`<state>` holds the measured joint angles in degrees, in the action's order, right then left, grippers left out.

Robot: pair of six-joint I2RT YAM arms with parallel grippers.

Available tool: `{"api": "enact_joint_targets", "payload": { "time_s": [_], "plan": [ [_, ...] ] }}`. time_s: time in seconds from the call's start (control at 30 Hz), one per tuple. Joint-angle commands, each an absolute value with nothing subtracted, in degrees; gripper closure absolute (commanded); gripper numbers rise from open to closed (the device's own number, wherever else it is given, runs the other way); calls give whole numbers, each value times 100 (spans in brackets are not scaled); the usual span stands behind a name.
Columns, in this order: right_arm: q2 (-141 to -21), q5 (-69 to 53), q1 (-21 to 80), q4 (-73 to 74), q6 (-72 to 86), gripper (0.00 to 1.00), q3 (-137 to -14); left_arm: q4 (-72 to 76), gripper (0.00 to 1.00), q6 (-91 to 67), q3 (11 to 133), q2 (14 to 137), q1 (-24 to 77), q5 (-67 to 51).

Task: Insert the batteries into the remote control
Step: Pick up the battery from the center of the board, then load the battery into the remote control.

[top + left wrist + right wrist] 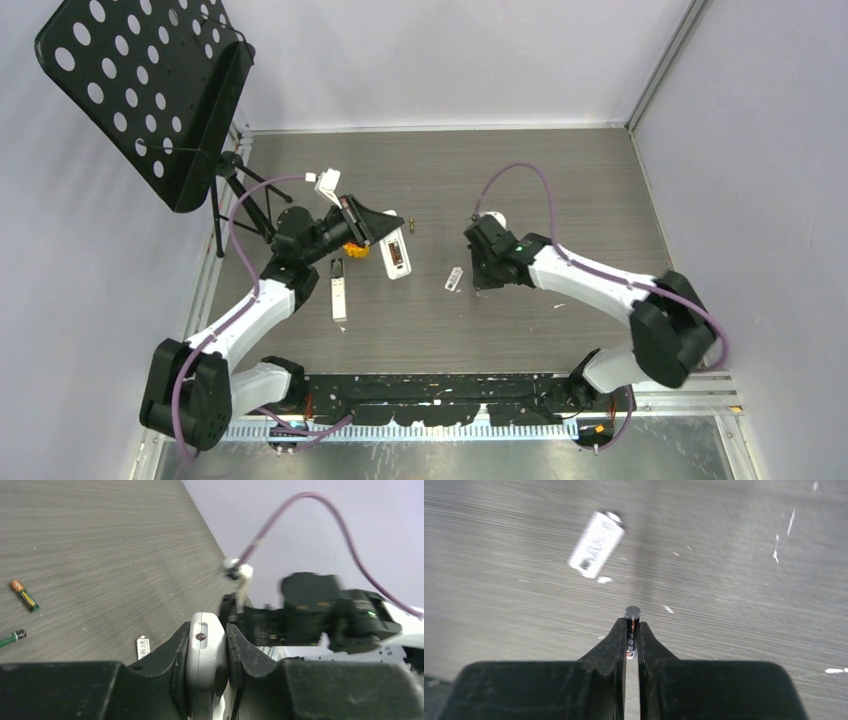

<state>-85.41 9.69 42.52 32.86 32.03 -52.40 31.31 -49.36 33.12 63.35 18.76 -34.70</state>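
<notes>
From above, my left claw (392,238) is pinching the far end of the white remote (399,262). The remote sits left of the middle of the table (580,180), and a brownish patch shows on its upper face. Two loose batteries (411,227) lie apart from each other on the wood, only one showing from here, just right of the remote's far end. A second white remote (339,291) lies flat to the left and a little nearer. An orange toy (353,249) sits under my left wrist. A small white cover (455,278) lies between my two claws. My right claw (481,263) is low over the wood just right of it, but this view does not show how its jaws stand. A black perforated music stand (140,85) fills the far-left corner.

From my left wrist, my fingers (175,650) are closed on the remote's two long sides, holding it on edge, and a small round hole shows in the end facing up. The two loose batteries lie at the left with green wrappers, one with an orange end. I cannot read any print on them. The cover lies just left of my claw.

From my right wrist, my claw (632,626) is pressed nearly together on a battery (632,613). Its round metal end pokes out past my fingertips, above the wood. The cover lies farther out to the left. It carries dark print, too blurred to read.
</notes>
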Motion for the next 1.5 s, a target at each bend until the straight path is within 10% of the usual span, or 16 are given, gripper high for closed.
{"api": "enact_joint_targets", "payload": {
  "time_s": [0.0, 1.47],
  "plan": [
    [-7562, 386, 4267, 2278, 3261, 96, -5414, 3467, 100, -5526, 3479, 6738, 1988, -3087],
    [-7674, 277, 5282, 1361, 3132, 82, -6267, 4692, 100, -6974, 3507, 8047, 2478, -3168]
  ]
}}
